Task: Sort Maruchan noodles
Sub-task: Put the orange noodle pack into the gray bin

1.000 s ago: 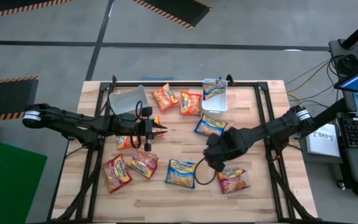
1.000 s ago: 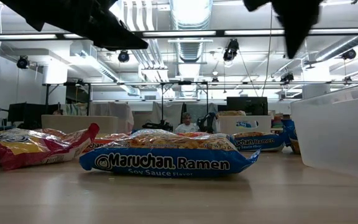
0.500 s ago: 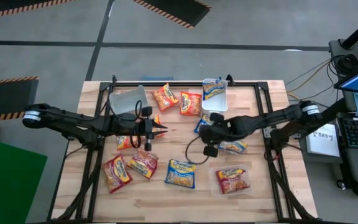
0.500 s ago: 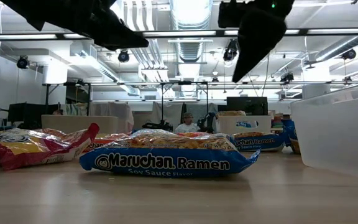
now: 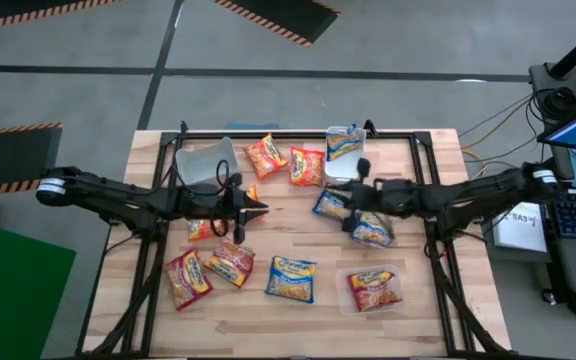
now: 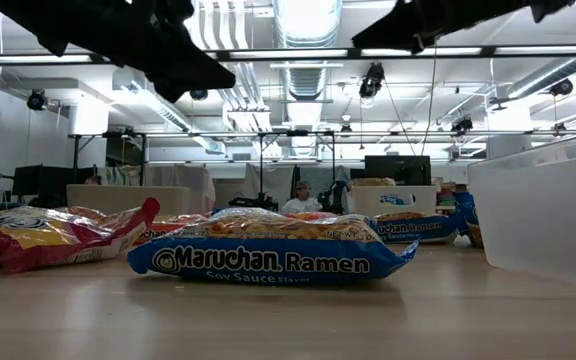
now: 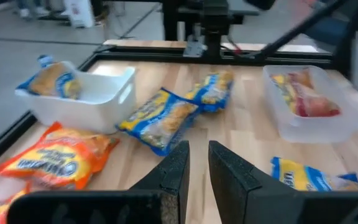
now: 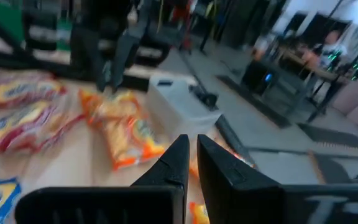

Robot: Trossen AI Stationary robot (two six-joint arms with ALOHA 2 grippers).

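Wooden table top is carrying the whole job, and I am taking the white container (image 5: 352, 168) at its far edge as my reference. One blue-and-yellow packet (image 5: 343, 146) is already lying inside it. The right gripper (image 8: 192, 142) is hanging just on the near side of that container, its claw narrow, almost closed, and holding nothing. Right under this arm two more blue packets (image 5: 371, 231) are lying, just beside the container. The left gripper (image 7: 197, 147) is waiting well to the left of the container, also narrow and empty. Two orange packets (image 5: 266, 155) are sitting just to the left of the container. The red packets (image 5: 188, 278) and another blue one (image 5: 291, 277) are lying well apart from it, toward the near edge, and one red packet is resting in a clear tray (image 5: 393, 297) there.

I am worrying about three things. If I am lowering the right claw while it is this narrow, it is going to push a packet away and not take it, so I am judging that it must open first. The crinkly plastic is probably slippery, so a pinch on the edge only may let the packet fall beside the container. Also, both arms are reaching toward the middle of the table, and a fast move to the left of the container may bring them into contact.
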